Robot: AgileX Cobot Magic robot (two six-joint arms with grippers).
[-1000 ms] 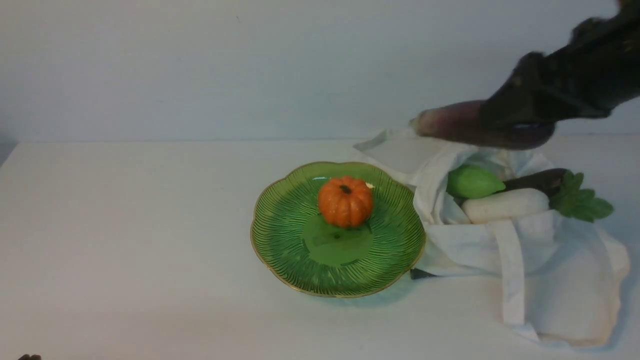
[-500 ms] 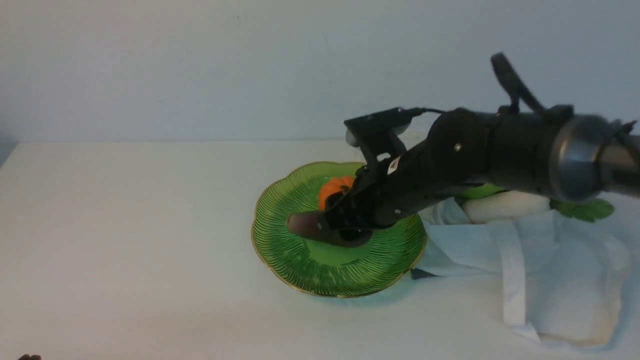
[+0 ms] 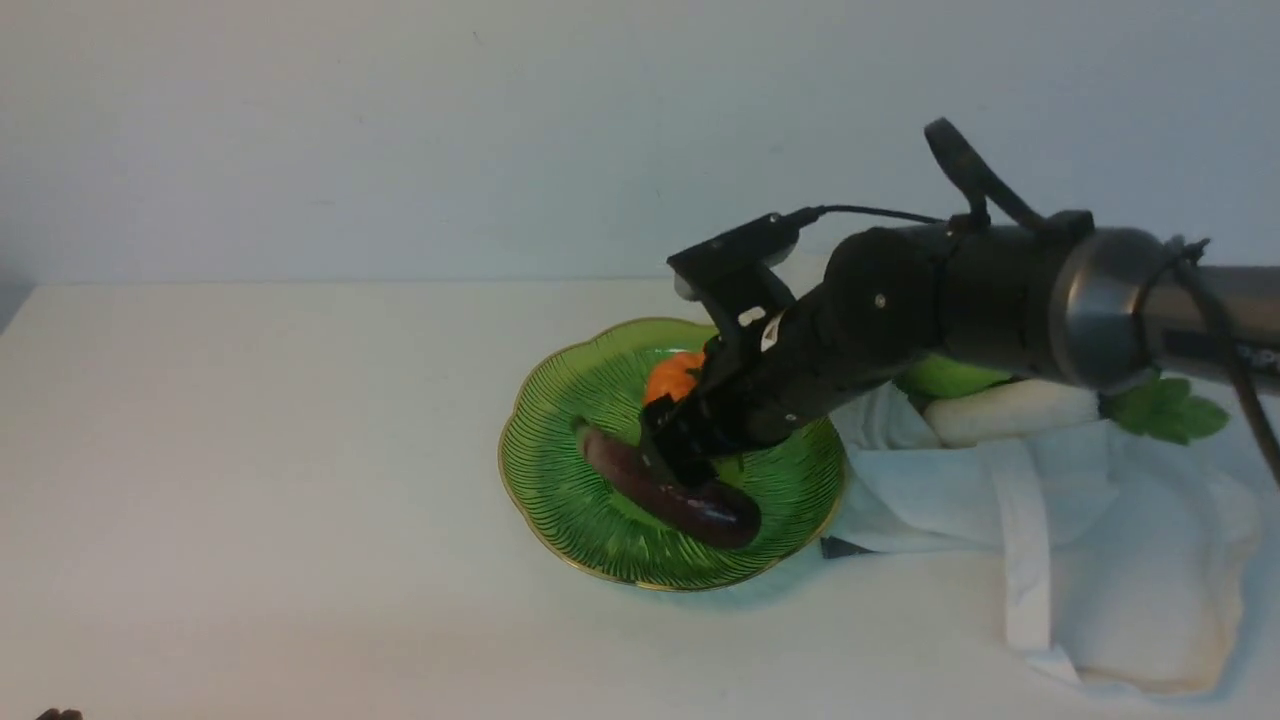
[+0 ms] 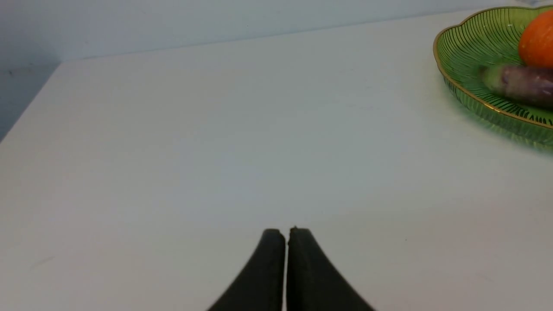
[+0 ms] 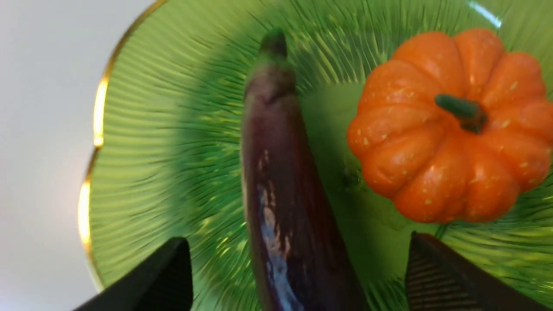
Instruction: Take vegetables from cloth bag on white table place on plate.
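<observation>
A long dark purple eggplant (image 3: pixel 700 508) (image 5: pixel 285 207) lies on the green gold-rimmed plate (image 3: pixel 560 470) (image 5: pixel 151 151), in front of an orange pumpkin (image 3: pixel 670 378) (image 5: pixel 449 125). My right gripper (image 3: pixel 675 462) (image 5: pixel 298 239) hangs open just above it, with a finger on each side and neither touching it. The white cloth bag (image 3: pixel 1130 560) lies right of the plate with a pale green fruit (image 3: pixel 950 378) and a white radish (image 3: pixel 1010 412) at its mouth, partly hidden behind my right arm. My left gripper (image 4: pixel 286 231) is shut and empty, low over the white table (image 4: pixel 216 151), far left of the plate (image 4: pixel 471 47).
The radish's green leaves (image 3: pixel 1165 410) stick out past the bag's far right. A bag strap (image 3: pixel 1025 560) runs toward the front edge. A pale wall rises behind the table (image 3: pixel 250 450).
My right arm carried the eggplant from above the bag left and down to the plate. Its jaws have opened and the eggplant now rests on the plate.
</observation>
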